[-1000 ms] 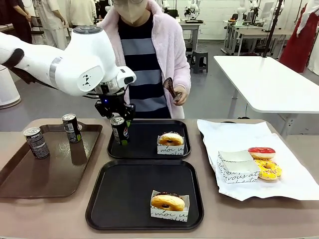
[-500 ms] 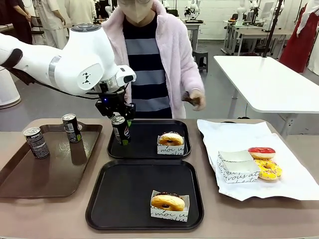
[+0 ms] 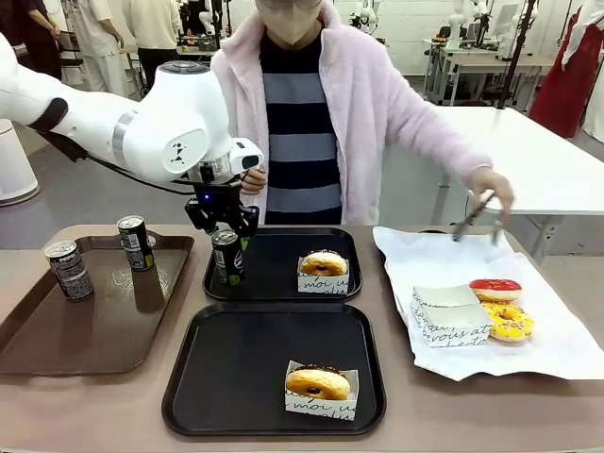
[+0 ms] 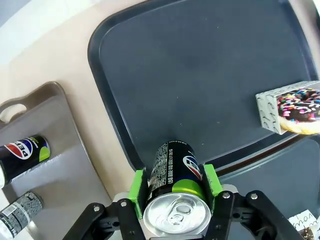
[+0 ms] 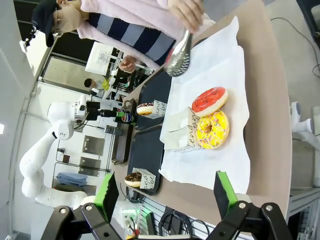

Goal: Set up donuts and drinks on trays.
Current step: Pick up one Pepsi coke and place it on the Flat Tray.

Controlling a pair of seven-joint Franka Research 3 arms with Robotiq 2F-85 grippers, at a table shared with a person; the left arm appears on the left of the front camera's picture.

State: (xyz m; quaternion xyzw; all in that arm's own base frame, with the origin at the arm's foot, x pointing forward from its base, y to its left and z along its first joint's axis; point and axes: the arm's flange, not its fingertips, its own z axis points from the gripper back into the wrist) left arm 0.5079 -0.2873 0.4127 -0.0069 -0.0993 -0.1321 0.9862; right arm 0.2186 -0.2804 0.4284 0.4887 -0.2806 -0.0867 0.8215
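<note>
My left gripper (image 3: 226, 236) is shut on a dark drink can (image 3: 226, 257), held upright at the left side of the far black tray (image 3: 278, 253). In the left wrist view, the green pads (image 4: 137, 192) clasp the can (image 4: 175, 175) just inside the tray's rim. I cannot tell whether it touches the tray. One sleeved donut (image 3: 323, 263) sits in the far tray, another (image 3: 318, 382) in the near black tray (image 3: 241, 363). A red donut (image 3: 494, 289) and a yellow one (image 3: 510, 323) lie on white paper at right. My right gripper (image 5: 166, 200) is open with nothing between its fingers.
Two more cans (image 3: 69, 269) (image 3: 135, 243) stand on a brown tray (image 3: 94, 326) at left. Folded white sleeves (image 3: 445, 316) lie beside the loose donuts. The person's hand holds metal tongs (image 3: 475, 215) above the far edge of the white paper (image 3: 566, 354).
The person's hand with the tongs swung from in front of the chest out to the right, over the white paper. My left gripper sank slightly with the can.
</note>
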